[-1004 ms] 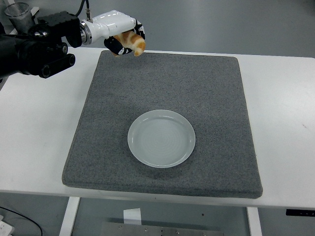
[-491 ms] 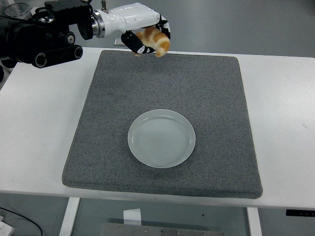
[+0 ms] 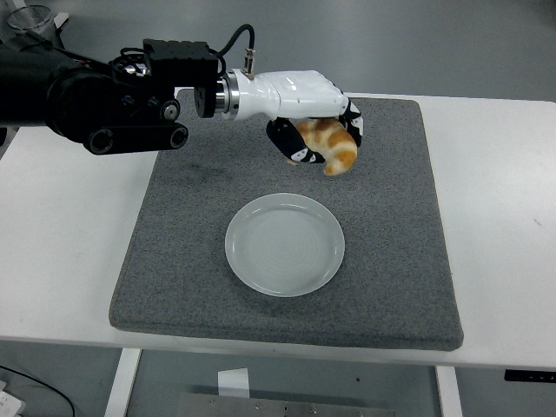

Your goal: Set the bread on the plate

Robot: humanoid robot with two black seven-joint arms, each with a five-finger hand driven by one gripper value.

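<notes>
Nearest the table's (image 3: 52, 261) front edge lies the grey mat (image 3: 391, 287), a thick felt-like pad that covers most of the white top and reaches nearly to the far edge. On the mat, a little toward its near edge and about midway between its left and right edges, sits the pale round plate (image 3: 285, 244), with nothing on it.

Beyond the plate, over the far half of the mat, hangs the left hand (image 3: 313, 117), white-shelled with dark finger joints, at the end of a black arm that comes in from the picture's left edge. Its fingers (image 3: 300, 149) are curled around the bread (image 3: 328, 145), a golden-brown and pale croissant-like piece, whose lower end pokes out below the hand. The bread is held in the air above the mat, just past the plate's far rim and slightly to its right, not touching plate or mat.
</notes>
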